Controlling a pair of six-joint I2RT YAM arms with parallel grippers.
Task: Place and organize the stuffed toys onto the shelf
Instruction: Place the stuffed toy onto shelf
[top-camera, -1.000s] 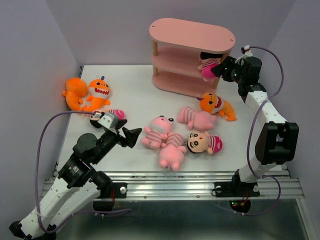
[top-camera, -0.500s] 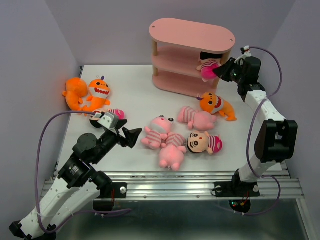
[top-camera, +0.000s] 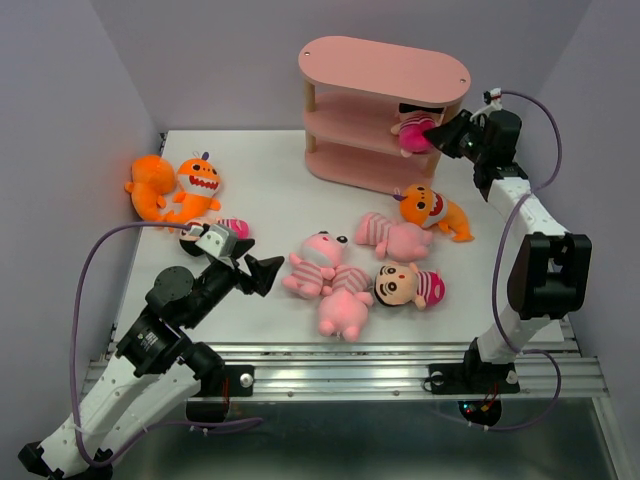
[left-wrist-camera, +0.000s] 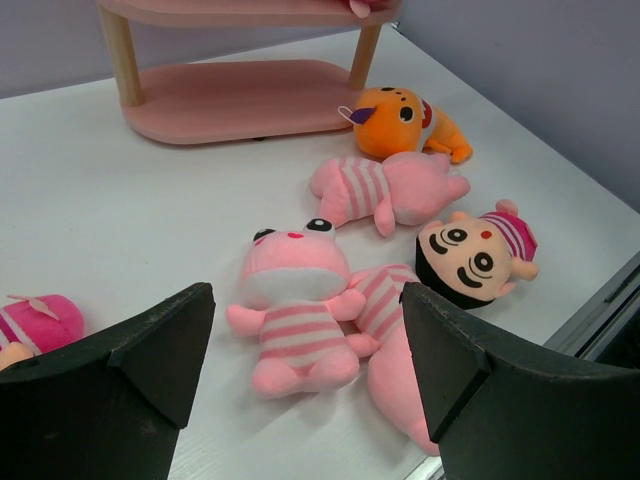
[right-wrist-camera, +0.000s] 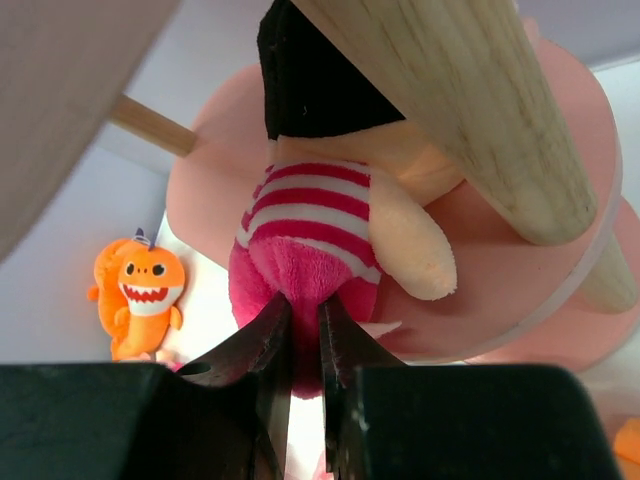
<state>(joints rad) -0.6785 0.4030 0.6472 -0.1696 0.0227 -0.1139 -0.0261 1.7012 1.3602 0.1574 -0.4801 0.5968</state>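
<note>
My right gripper (top-camera: 438, 133) is shut on the magenta bottom of a black-haired doll (top-camera: 414, 130) and holds it at the right end of the pink shelf's (top-camera: 385, 62) middle tier. In the right wrist view the fingers (right-wrist-camera: 270, 335) pinch the doll (right-wrist-camera: 312, 215) beside a wooden post (right-wrist-camera: 450, 110). My left gripper (top-camera: 264, 272) is open and empty, well above the table just left of a pink pig (top-camera: 316, 262). In the left wrist view the gripper (left-wrist-camera: 305, 335) frames that pig (left-wrist-camera: 295, 290).
On the table lie two more pigs (top-camera: 390, 236) (top-camera: 345, 306), a doll (top-camera: 408, 285), an orange monster (top-camera: 430, 208), two monsters at the far left (top-camera: 198, 183) (top-camera: 152, 187), and a doll (top-camera: 228, 227) by my left arm.
My right gripper has closed on the doll at the shelf's middle tier. The left arm has not moved.
</note>
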